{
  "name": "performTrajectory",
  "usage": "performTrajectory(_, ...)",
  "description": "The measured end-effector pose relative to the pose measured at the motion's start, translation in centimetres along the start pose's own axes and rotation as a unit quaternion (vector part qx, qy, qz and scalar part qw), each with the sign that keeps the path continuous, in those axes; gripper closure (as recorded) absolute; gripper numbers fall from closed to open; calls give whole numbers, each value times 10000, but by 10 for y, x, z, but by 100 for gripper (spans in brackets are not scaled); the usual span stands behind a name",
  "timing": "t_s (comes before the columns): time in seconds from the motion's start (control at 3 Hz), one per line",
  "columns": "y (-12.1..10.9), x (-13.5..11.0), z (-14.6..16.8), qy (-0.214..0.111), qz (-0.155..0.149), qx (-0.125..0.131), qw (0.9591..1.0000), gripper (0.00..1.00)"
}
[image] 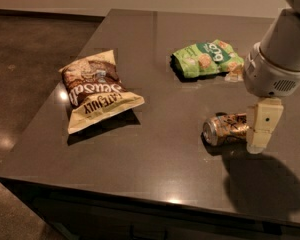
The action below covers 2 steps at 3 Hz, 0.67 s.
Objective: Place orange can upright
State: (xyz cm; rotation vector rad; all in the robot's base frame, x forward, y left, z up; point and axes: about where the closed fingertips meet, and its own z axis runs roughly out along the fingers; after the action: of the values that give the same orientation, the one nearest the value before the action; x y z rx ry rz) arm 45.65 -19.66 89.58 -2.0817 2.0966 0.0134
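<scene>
The orange can (pixel 224 129) lies on its side on the dark table (pixel 155 164), right of centre, with its silver end facing left. It has an orange-copper body with dark markings. My gripper (pixel 256 140) hangs down from the pale arm (pixel 280 54) at the right and is still above table level at the can's right end, covering that end. I cannot tell whether it is touching the can.
A brown and cream snack bag (pixel 95 91) lies at the left of the table. A green snack bag (pixel 206 58) lies at the back, just left of the arm. The table's front edge (pixel 140 196) is close below the can.
</scene>
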Motion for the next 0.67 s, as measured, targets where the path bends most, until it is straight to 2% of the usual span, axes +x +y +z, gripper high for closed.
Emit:
performTrajectory(0.33,0,3,16,-33,-296,-86,9995,0)
performTrajectory(0.67,0,4,29,-14,-772,-117,9969,0)
